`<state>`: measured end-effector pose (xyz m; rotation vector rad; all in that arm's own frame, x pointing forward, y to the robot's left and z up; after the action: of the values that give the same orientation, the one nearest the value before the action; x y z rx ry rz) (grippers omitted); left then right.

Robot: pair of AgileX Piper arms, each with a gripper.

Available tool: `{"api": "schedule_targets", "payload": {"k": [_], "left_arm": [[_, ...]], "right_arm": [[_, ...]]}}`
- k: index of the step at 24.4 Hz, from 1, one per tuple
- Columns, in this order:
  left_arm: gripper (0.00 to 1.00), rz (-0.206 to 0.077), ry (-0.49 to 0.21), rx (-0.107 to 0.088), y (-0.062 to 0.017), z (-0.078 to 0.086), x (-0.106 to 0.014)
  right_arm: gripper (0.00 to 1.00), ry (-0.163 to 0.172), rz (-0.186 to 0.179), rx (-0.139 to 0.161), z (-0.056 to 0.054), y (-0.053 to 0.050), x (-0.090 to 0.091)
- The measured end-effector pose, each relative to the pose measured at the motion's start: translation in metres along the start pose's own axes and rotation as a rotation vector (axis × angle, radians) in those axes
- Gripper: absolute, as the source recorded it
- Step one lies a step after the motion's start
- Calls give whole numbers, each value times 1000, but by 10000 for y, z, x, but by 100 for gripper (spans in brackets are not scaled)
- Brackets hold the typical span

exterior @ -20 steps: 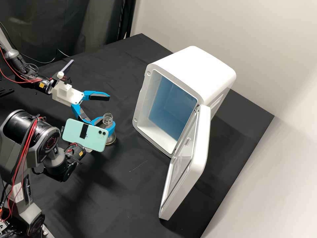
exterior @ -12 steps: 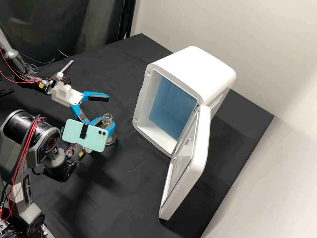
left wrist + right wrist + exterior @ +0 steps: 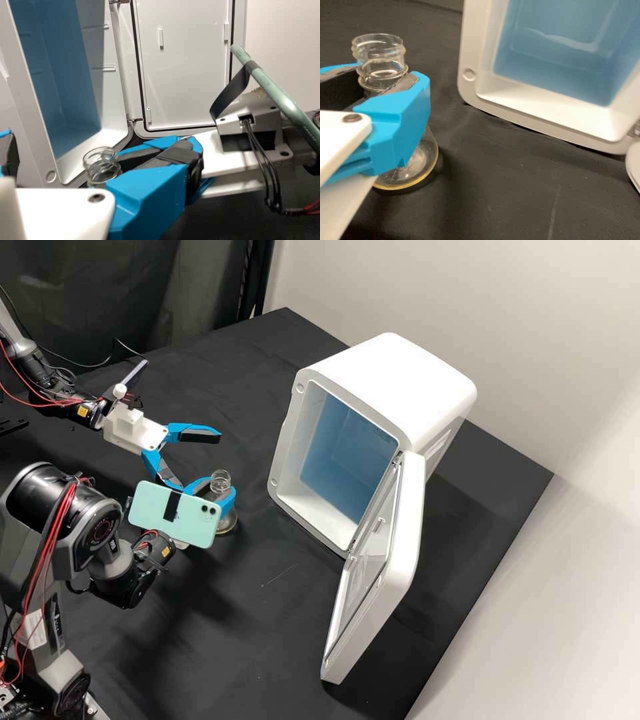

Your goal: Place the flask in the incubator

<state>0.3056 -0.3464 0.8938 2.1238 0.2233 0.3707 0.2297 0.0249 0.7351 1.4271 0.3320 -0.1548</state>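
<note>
1. The flask (image 3: 220, 483) stands upright on the table (image 3: 267, 613), with its long axis vertical and its open mouth up. In the right wrist view its base (image 3: 407, 167) appears to rest on the black surface.
2. In the high view the incubator (image 3: 400, 387) lies at about 3 o'clock from the flask, near it but apart. Its blue cavity is turned toward the flask, and its door (image 3: 390, 553) is swung wide open at about 5 o'clock.
3. The flask's neck is gripped by the right pincer (image 3: 215, 495), which is closed snugly on the glass just below the lip. Both blue fingers are pressed against the neck.
4. The left pincer (image 3: 197, 460) is spread wide and nothing is held in it. It is at about 10 o'clock from the flask, just beside the right pincer, and no contact with the glass can be made out.
5. The right arm is judged to be the one suited to the coming move, since the flask is already in its grip. The flask would need to be lifted, kept upright and carried toward 3 o'clock, over the lower rim of the opening.
</note>
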Motion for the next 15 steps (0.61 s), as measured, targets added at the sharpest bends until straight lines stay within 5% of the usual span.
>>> {"api": "schedule_targets", "payload": {"k": [8,15], "left_arm": [[100,-2,-12,1,-8,40,2],[100,-2,-12,1,-8,40,2]], "right_arm": [[0,-20,45,5,74,132,-69],[0,-35,66,45,115,188,-101]]}}
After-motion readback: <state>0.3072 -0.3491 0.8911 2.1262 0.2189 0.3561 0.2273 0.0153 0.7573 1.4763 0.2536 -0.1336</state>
